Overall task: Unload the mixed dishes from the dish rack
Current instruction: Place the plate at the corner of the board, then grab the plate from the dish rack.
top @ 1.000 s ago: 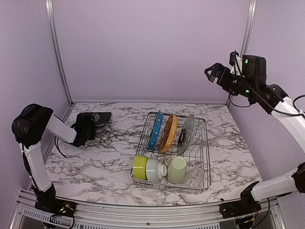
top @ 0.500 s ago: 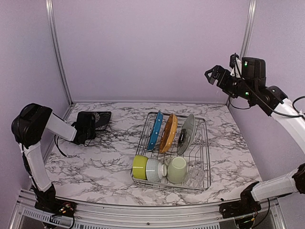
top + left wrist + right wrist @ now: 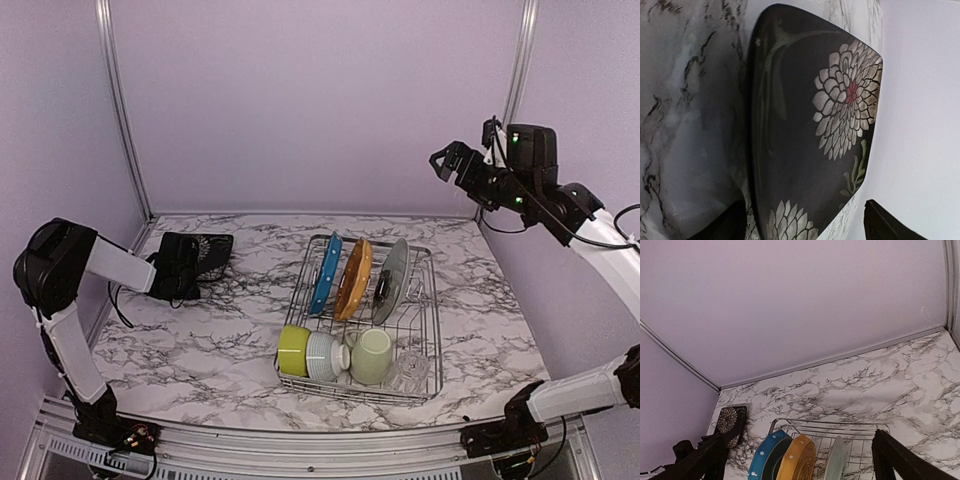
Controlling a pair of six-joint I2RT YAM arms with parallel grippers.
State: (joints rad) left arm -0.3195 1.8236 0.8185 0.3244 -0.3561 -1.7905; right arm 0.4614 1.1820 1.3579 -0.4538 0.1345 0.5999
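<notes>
Left end effector [image 3: 805, 224] wide around black plate [image 3: 800, 115]

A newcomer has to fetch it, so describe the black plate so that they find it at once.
Find the wire dish rack on the marble table. Left of it, in the far left corner, lies the black plate. It is the only dish outside the rack: squarish, dark, with white flowers.

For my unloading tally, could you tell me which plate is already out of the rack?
The black flowered plate, flat on the table, far left; the blue plate, orange plate and grey-green plate stand upright in the dish rack.
</notes>
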